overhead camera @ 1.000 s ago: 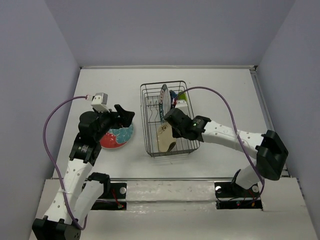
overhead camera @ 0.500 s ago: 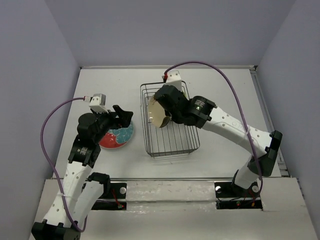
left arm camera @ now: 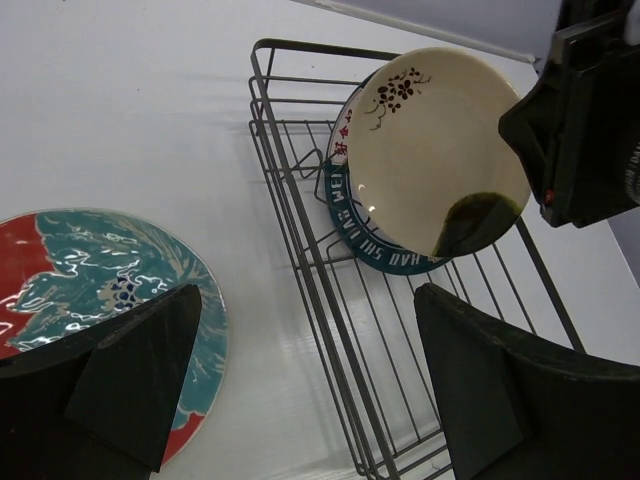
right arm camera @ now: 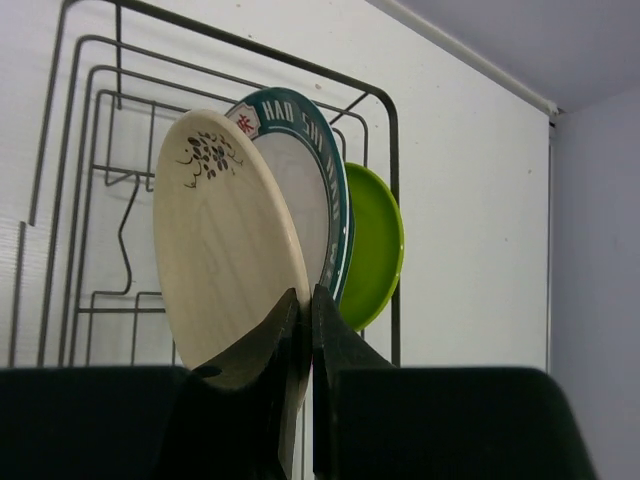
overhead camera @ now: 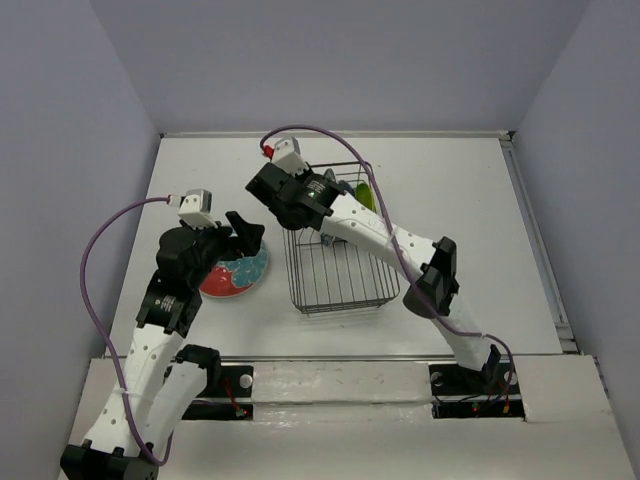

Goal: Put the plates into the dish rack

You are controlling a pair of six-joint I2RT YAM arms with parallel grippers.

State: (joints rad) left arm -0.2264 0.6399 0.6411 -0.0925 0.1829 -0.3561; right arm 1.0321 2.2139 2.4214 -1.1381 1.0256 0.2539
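The right gripper (right arm camera: 303,318) is pinched on the lower edge of the cream plate (right arm camera: 225,255), its two dark fingers pressed against either face of the rim. In the right wrist view the plate rises above and to the left of the fingertips. The plate stands on edge with its small dark flower sprig near the top. It sits over the far end of the dish rack (overhead camera: 342,307), and whether it rests between the prongs cannot be told. Just behind it and partly covered by it stands the white plate with a dark teal lettered rim (right arm camera: 322,195), and behind that the lime green plate (right arm camera: 378,240), both upright in the rack. In the left wrist view the cream plate (left arm camera: 430,140) overlaps the white plate (left arm camera: 345,215), with the right gripper's finger (left arm camera: 475,220) dark against the cream plate's lower right edge. The left gripper (overhead camera: 245,232) is spread wide, holding nothing. It hangs above the far right part of the red plate with the teal floral centre (overhead camera: 228,280), which lies flat on the white table (overhead camera: 450,180) just left of the rack. In the left wrist view one finger (left arm camera: 130,365) overlaps the red plate's near edge (left arm camera: 100,285), and the other lies over the rack's wire floor.
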